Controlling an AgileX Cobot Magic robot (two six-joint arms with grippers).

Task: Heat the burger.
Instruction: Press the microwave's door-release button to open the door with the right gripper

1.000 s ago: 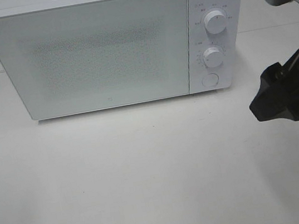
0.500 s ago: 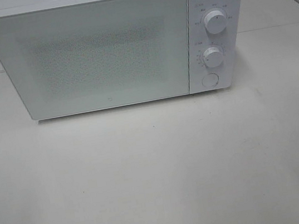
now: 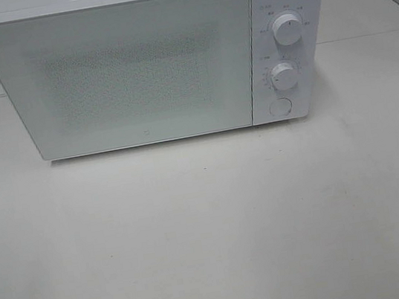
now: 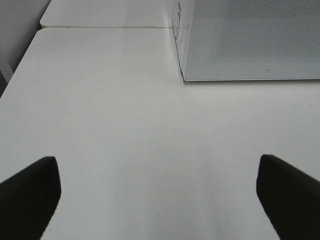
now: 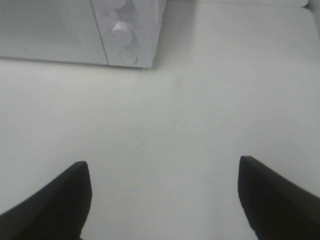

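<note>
The burger is out of view in every frame. A white microwave (image 3: 149, 63) stands at the back of the table with its door shut; its corner also shows in the left wrist view as the microwave (image 4: 250, 40) and in the right wrist view as the microwave (image 5: 80, 30). My left gripper (image 4: 160, 200) is open over bare table, nothing between its fingers. The right gripper (image 5: 162, 200) is open too, with empty table between its fingertips. Neither arm appears in the exterior high view.
Two round knobs (image 3: 287, 29) and a round button (image 3: 279, 107) sit on the microwave's right panel. The white table (image 3: 212, 230) stretches in front of the microwave. A seam runs between two tabletops behind it.
The right arm, seen at the right edge a second ago, has withdrawn out of the exterior high view. The microwave has not moved.
</note>
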